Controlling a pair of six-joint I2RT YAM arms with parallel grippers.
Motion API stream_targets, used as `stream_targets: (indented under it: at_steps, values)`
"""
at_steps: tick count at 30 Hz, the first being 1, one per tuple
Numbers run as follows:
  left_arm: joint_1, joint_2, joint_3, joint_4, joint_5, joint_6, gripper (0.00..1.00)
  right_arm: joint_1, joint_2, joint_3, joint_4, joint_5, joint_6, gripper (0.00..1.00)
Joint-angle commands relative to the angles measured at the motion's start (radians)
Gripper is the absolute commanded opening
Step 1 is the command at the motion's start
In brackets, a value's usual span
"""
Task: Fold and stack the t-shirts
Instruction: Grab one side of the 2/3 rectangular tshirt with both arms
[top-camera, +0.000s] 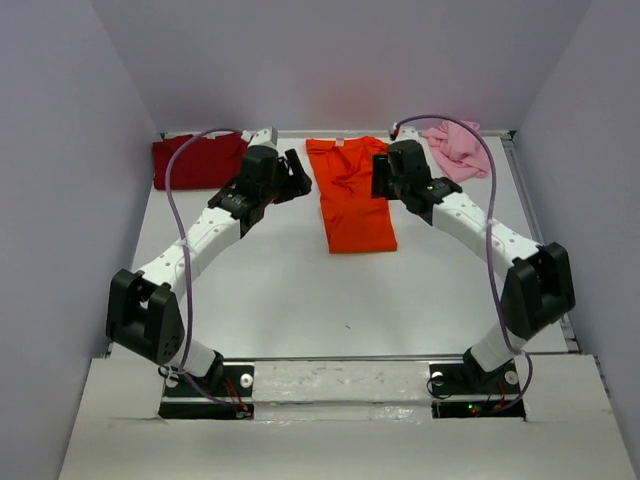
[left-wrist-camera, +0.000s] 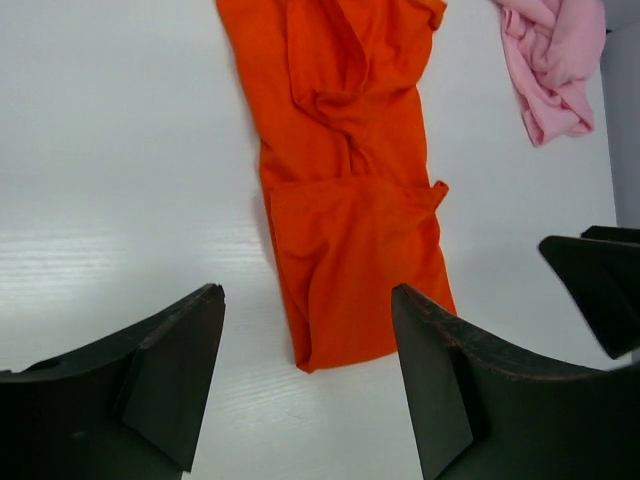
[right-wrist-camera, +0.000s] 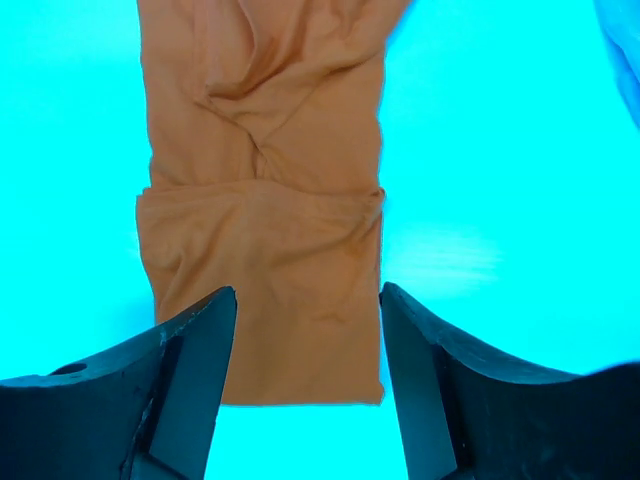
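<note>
The bright orange t-shirt (top-camera: 350, 195) lies as a long folded strip at the table's middle back; it also shows in the left wrist view (left-wrist-camera: 345, 200) and the right wrist view (right-wrist-camera: 262, 200). The dark red t-shirt (top-camera: 198, 160) lies at the back left. The pale pink t-shirt (top-camera: 458, 146) is crumpled at the back right and shows in the left wrist view (left-wrist-camera: 553, 60). My left gripper (top-camera: 298, 174) is open and empty, just left of the orange strip. My right gripper (top-camera: 380, 172) is open and empty, over the strip's right edge.
The white table (top-camera: 300, 290) has grey walls on three sides and a rail along the right edge (top-camera: 535, 215). In the left wrist view the right gripper's dark finger (left-wrist-camera: 600, 285) shows at the right.
</note>
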Motion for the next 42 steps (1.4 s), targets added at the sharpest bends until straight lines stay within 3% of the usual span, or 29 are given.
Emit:
stream_targets:
  at_steps: [1, 3, 9, 20, 32, 42]
  values:
    - [-0.009, -0.013, -0.193, 0.178, 0.157, -0.163, 0.77, -0.006, -0.061, -0.169, 0.038, 0.026, 0.076, 0.66]
    - [-0.01, -0.007, -0.296, 0.279, 0.211, -0.206, 0.77, -0.006, -0.078, -0.226, 0.052, 0.014, 0.101, 0.66]
    - [-0.03, 0.056, -0.417, 0.421, 0.251, -0.277, 0.76, -0.015, -0.072, -0.379, 0.118, -0.035, 0.216, 0.65]
    - [-0.098, 0.16, -0.447, 0.534, 0.246, -0.302, 0.76, -0.079, -0.045, -0.449, 0.146, -0.058, 0.256, 0.66]
    - [-0.158, 0.304, -0.33, 0.436, 0.219, -0.259, 0.75, -0.088, 0.024, -0.446, 0.184, -0.105, 0.26, 0.64]
    - [-0.164, 0.321, -0.315, 0.389, 0.164, -0.242, 0.75, -0.088, 0.034, -0.456, 0.224, -0.247, 0.274, 0.49]
